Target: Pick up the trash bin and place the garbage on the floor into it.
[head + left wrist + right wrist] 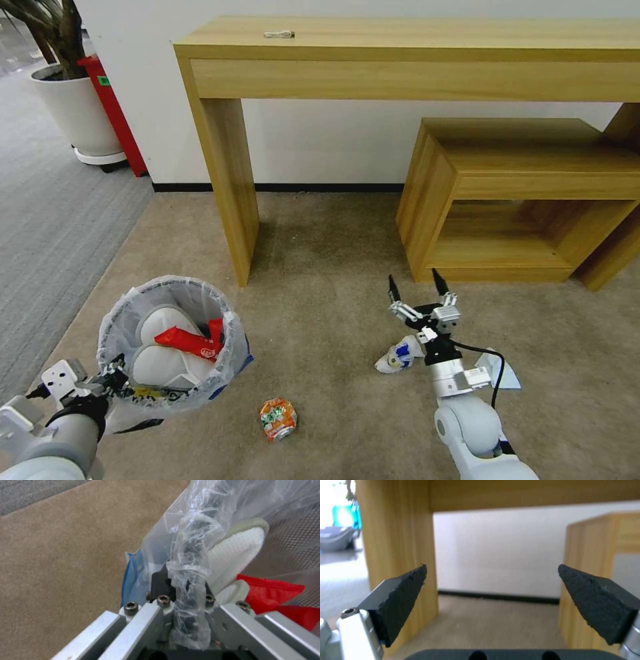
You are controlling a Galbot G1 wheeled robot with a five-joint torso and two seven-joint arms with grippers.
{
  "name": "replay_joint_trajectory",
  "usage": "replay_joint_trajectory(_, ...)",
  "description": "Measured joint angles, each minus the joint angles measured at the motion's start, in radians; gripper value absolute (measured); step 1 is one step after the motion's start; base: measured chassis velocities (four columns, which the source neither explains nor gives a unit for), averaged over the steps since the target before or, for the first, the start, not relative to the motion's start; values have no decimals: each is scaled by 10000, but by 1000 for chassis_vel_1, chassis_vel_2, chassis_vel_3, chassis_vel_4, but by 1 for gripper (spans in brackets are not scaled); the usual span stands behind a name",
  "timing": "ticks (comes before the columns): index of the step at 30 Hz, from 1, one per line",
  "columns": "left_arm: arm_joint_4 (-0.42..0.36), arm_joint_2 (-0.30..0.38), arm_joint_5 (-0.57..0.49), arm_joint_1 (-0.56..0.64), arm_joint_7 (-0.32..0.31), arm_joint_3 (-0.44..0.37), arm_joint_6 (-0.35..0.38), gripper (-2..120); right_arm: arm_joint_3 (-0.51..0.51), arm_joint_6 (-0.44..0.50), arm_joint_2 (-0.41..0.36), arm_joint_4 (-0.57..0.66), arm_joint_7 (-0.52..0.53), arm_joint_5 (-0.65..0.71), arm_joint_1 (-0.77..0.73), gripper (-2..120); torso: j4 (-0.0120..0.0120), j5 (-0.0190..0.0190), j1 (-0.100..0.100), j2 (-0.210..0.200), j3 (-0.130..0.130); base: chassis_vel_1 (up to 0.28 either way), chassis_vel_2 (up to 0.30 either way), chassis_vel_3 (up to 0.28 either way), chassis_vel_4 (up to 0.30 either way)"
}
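- The right gripper (419, 285) hangs above the tan floor (320, 267) with its jaws spread wide and nothing between them; in the right wrist view its black fingertips (403, 600) point level toward the wall under the desk (400, 60), not down at the litter.
- The nearest piece of garbage, a crumpled white-and-blue wrapper (399, 355), lies just behind and below that gripper, beside its wrist on the robot's left side. By my reading, the claw would have to draw back and tip downward to reach it.
- A crushed orange can (278, 419) lies on the carpet between the two arms, closer to the trash bin (175, 347) than to the right gripper.
- The left gripper (181, 585) is clamped on the bin's rim, with the plastic liner bunched between its fingers.
- The bin sits at the robot's front left, lined with a clear bag with a blue edge; inside are two white slippers (160, 363) and a red wrapper (190, 341).
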Motion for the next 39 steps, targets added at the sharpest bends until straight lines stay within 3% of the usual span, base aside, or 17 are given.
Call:
replay_joint_trajectory(11, -91, 17, 67, 60, -25, -23, -3, 1, -1465, -2781, -1294, 197, 107, 10, 166, 100, -1, 2, 0, 0, 1, 0, 0, 0, 0)
replay_joint_trajectory(14, -91, -4, 168, 52, -26, 61, -3, 1, -2078, -2965, -1874, -231, -746, -174, 649, 100, -2, 1, 0, 0, 2, 0, 0, 0, 0)
replay_joint_trajectory(21, -95, -44, 279, 41, -27, 168, -2, 1, -2603, -4159, -1941, -1053, -1674, -238, 1534, 100, -1, 1, 0, 0, 2, 0, 0, 0, 0)
replay_joint_trajectory(24, 9, -58, 305, -19, -29, 160, -2, 1, -2723, -3613, -1882, -1960, -4303, -757, 2334, 100, -1, 0, 0, 0, 2, 0, 0, 0, 0)
replay_joint_trajectory(25, 9, -58, 305, -19, -29, 160, -2, 1, -2723, -3613, -1882, -1960, -4303, -757, 2334, 100, -1, 0, 0, 0, 2, 0, 0, 0, 0)
replay_joint_trajectory(27, 41, -101, 336, -65, -29, 189, -8, 1, -2719, -3051, -1842, -2596, -6346, -1133, 2914, 100, -1, 2, 0, 0, 2, 0, 0, 0, 0)
replay_joint_trajectory(28, 41, -101, 336, -65, -29, 189, -8, 1, -2719, -3051, -1842, -2596, -6346, -1133, 2914, 100, -1, 2, 0, 0, 2, 0, 0, 0, 0)
replay_joint_trajectory(31, 54, -183, 393, -86, -25, 272, -30, 1, -2952, -2785, -1731, -3300, -8588, -1811, 3790, 100, -3, -1, 0, -1, 3, 0, 0, 0, 0)
replay_joint_trajectory(35, 56, -224, 418, -65, -21, 211, -55, 1, -3370, -2488, -1238, -3827, -9689, -3006, 4486, 100, 0, -1, 0, -1, 3, 0, 0, 0, 0)
replay_joint_trajectory(39, 16, -254, 407, -35, -19, 84, -66, 1, -3887, -2500, -877, -4096, -9805, -3731, 4831, 100, 0, -1, 0, -1, 3, 0, 0, 0, 0)
